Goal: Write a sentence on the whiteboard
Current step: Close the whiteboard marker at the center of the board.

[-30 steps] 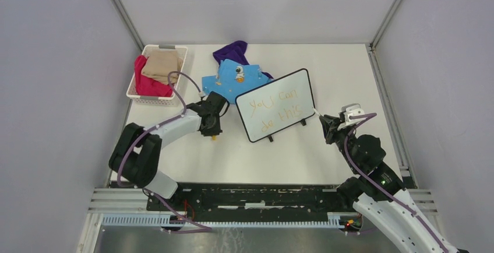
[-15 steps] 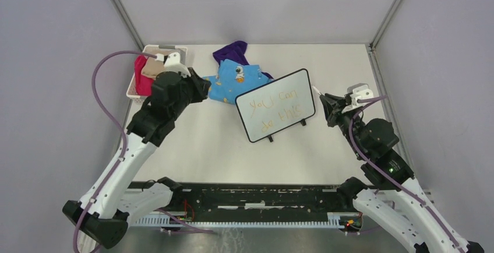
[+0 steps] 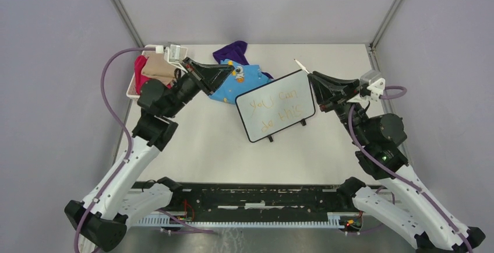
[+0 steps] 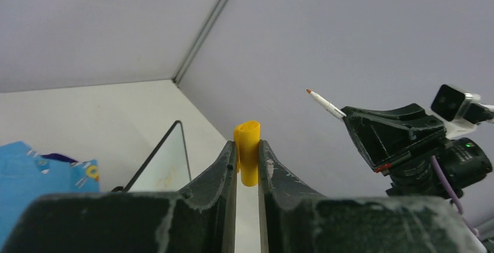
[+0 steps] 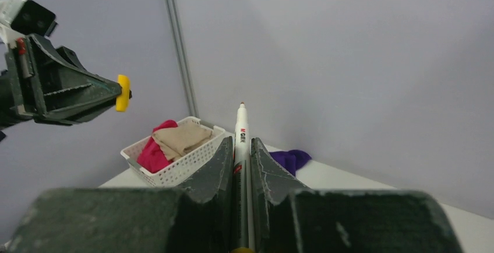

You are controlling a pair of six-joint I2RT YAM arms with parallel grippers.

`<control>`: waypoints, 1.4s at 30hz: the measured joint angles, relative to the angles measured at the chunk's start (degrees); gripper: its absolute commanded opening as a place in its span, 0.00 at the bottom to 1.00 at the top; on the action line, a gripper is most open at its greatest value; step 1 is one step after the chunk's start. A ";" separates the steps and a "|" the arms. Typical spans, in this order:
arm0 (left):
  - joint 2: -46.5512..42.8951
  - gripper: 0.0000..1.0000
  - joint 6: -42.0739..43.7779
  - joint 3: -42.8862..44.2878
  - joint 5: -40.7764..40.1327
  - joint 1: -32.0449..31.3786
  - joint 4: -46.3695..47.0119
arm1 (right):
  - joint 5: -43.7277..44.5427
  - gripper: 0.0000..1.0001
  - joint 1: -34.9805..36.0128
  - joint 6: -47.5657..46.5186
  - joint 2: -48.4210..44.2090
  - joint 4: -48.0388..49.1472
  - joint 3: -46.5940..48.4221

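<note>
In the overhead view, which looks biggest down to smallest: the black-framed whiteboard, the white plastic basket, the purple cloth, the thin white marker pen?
1. black-framed whiteboard
2. white plastic basket, close behind, partly hidden
3. purple cloth
4. thin white marker pen

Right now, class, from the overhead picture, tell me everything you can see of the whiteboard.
The whiteboard is a small white rectangle with a thin black frame, rounded corners and two little black feet on its near edge. It sits on the table, right of centre and askew to the table's edges, facing the overhead camera. Whether it lies flat or is propped, I cannot tell. Thin orange writing in two lines reads "you can do this". A blue cloth lies by its far left corner; contact is unclear.
</note>
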 measured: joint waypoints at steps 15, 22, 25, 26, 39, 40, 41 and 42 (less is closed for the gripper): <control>5.75 0.02 -20.52 -14.10 4.24 -0.17 35.04 | 8.46 0.00 10.64 -6.34 -5.88 8.46 -12.26; 10.69 0.02 -19.63 -5.81 7.06 -0.17 36.15 | 14.58 0.00 13.07 -10.21 -4.50 10.73 -15.13; 12.85 0.02 -19.50 -1.95 9.05 -0.17 37.94 | 14.91 0.00 13.20 -10.45 -1.92 12.72 -15.21; 13.40 0.02 -19.54 -1.33 9.90 -0.17 39.15 | 14.86 0.00 13.22 -10.43 -1.27 13.22 -15.21; 19.19 0.02 -30.01 4.90 10.01 -0.15 54.14 | 18.29 0.00 28.22 -17.75 3.41 18.60 -7.41; 18.97 0.02 -30.47 4.90 9.64 -0.15 54.21 | 21.09 0.00 32.46 -20.68 4.63 20.24 -6.10; 18.64 0.02 -30.53 4.83 9.33 -0.15 53.99 | 23.39 0.00 36.02 -23.50 5.95 22.03 -5.11; 17.79 0.02 -30.47 4.68 8.52 -0.15 52.65 | 25.90 0.00 39.21 -26.36 7.30 24.04 -4.46</control>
